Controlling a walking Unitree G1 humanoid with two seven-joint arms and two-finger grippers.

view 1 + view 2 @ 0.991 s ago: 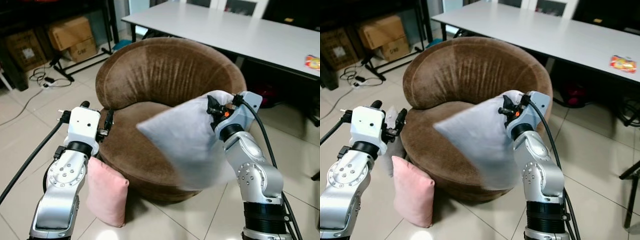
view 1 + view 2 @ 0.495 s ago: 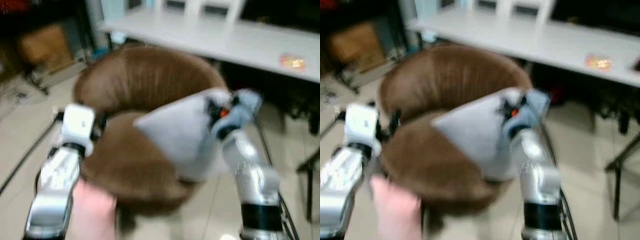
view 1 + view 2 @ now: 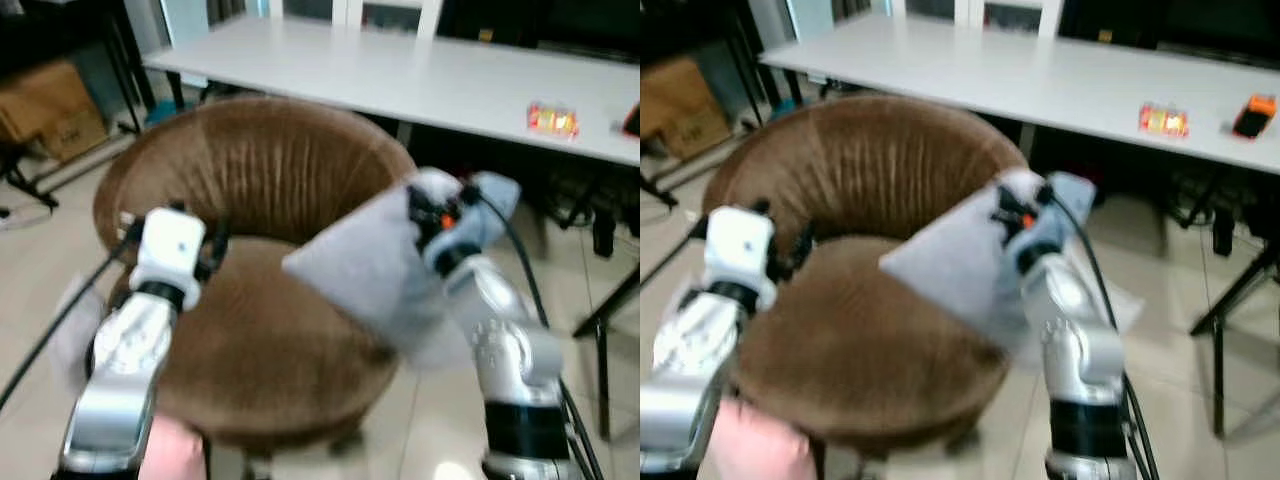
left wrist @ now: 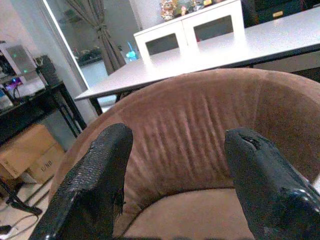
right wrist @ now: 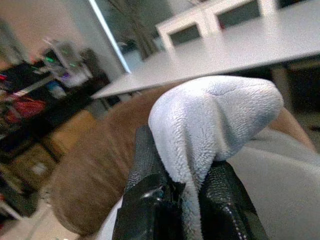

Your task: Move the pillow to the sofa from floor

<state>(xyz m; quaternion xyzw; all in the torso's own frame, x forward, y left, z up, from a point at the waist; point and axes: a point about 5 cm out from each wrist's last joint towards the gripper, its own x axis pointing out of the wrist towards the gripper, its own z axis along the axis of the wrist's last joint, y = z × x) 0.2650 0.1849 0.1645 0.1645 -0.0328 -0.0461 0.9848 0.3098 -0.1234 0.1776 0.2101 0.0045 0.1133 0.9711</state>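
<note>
Grey pillow [image 3: 375, 275] corner pinched between right fingers [image 5: 150, 200], left fingers [image 4: 95, 185] apart, over sofa [image 3: 270, 180]

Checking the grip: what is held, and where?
The right claw pinches the grey pillow by one corner; the left claw holds nothing.

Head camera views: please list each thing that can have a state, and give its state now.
Light grey soft pillow: held in the air over the seat.
Right end effector: shut on pillow corner.
Left end effector: open, holding nothing.
Brown round velvet sofa chair: seat unoccupied.
Pink pillow: on floor.
</note>
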